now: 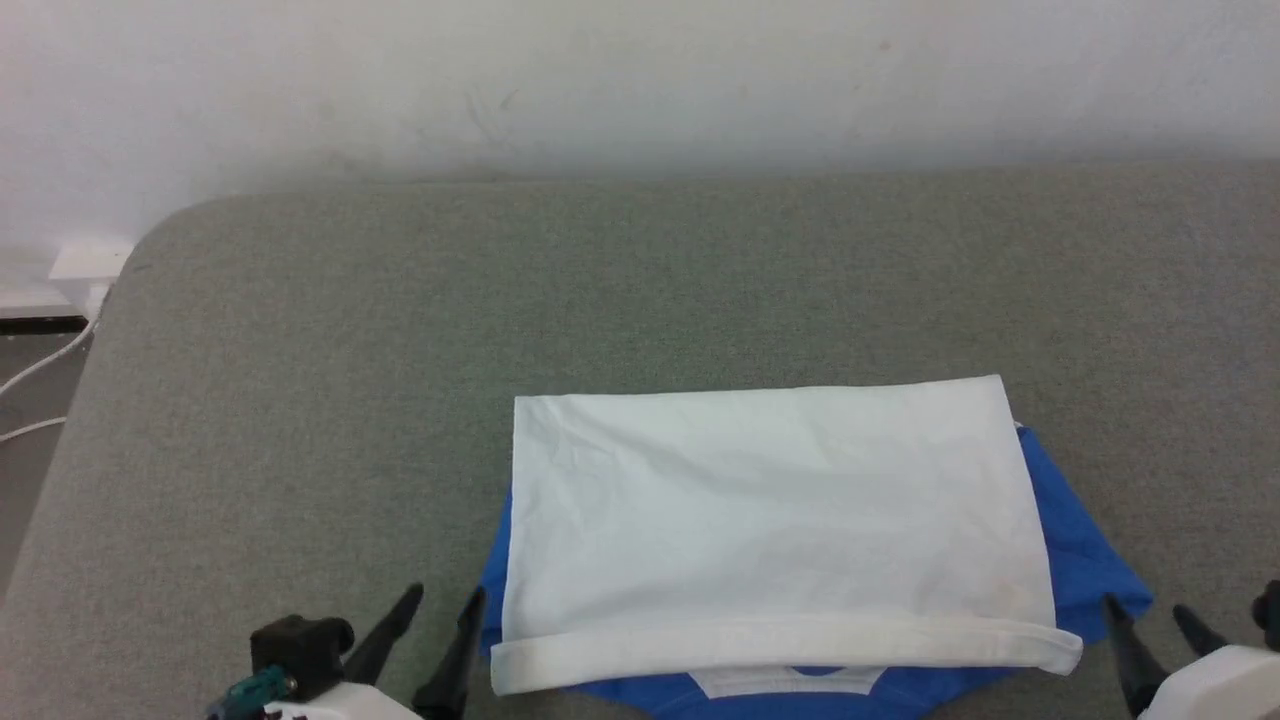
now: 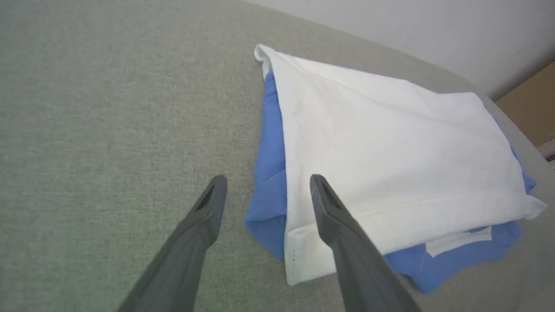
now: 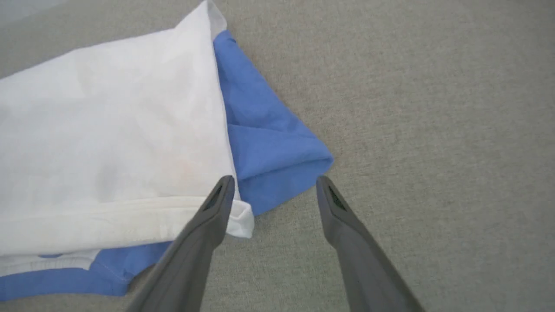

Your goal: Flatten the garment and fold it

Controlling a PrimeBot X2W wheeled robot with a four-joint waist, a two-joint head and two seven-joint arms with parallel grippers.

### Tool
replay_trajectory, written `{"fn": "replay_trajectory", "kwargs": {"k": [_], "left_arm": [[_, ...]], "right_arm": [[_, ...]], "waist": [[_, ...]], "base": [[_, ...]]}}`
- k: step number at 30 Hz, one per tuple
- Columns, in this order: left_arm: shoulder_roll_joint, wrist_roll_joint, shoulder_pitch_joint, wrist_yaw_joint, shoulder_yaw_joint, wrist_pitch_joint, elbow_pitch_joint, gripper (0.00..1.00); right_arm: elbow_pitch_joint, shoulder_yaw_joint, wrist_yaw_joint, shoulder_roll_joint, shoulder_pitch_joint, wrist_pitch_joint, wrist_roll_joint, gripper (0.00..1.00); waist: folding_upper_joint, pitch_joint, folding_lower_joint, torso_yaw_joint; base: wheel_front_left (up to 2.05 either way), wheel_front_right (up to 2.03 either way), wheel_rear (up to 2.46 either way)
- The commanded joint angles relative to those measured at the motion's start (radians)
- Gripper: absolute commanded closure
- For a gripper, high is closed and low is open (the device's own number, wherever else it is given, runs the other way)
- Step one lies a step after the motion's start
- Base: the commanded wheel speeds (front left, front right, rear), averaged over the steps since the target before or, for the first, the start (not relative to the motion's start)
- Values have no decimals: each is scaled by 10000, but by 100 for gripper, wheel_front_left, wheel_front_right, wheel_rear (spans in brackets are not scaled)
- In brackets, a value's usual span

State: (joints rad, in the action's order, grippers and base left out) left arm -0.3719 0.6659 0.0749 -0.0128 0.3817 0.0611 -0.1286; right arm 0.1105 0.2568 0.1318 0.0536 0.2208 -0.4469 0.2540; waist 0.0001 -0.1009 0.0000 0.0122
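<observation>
The garment point(image 1: 770, 510) lies folded on the grey padded surface point(image 1: 400, 350): a white rectangular panel on top, with blue sleeve and shoulder cloth showing under its left, right and near edges. My left gripper point(image 1: 445, 600) stands open just off its near left corner, nothing between the fingers. In the left wrist view the left gripper point(image 2: 264, 184) hovers over the blue edge of the garment point(image 2: 381, 143). My right gripper point(image 1: 1145, 608) stands open by the near right corner. Its wrist view shows the right gripper point(image 3: 275, 184) above the blue sleeve tip of the garment point(image 3: 108, 143), holding nothing.
A pale wall point(image 1: 640, 80) rises behind the surface. Off the surface's rounded left corner, white cables point(image 1: 40, 370) lie over the floor and a white socket block point(image 1: 90, 262) sits on the wall. A brown cardboard edge point(image 2: 531, 104) stands beyond the far side in the left wrist view.
</observation>
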Motion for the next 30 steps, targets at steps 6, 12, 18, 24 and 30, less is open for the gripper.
{"fn": "replay_trajectory", "kwargs": {"k": [6,12,18,24,30], "left_arm": [[217,-1037,-720,793,-551,1627,196,0],[530,-2084,-1454,1385,-1039,1986,150,0],[1076,-3344,-2075,1501,-1795,2004,370,0],[1482,-3641,-2168,1195,-2237,2005,197,0],[1779,-3882,-2054,919,-2582,2006,66,0]], "right_arm": [[-96,154,-11,-22,-826,1271,162,0],[-1331,-76,-11,21,-1790,1500,-9,0],[-3364,-205,-11,429,-3437,569,-293,0],[-4577,-498,-11,670,-4092,-984,-316,0],[-4639,-1153,-11,832,-4064,-2238,463,23]], "waist": [[-1,179,0,143],[-1,112,0,172],[-1,-247,0,244],[-1,-405,0,325],[-1,-457,0,360]], "base": [[0,0,0],[0,0,0],[0,0,0],[0,0,0],[0,0,0]]}}
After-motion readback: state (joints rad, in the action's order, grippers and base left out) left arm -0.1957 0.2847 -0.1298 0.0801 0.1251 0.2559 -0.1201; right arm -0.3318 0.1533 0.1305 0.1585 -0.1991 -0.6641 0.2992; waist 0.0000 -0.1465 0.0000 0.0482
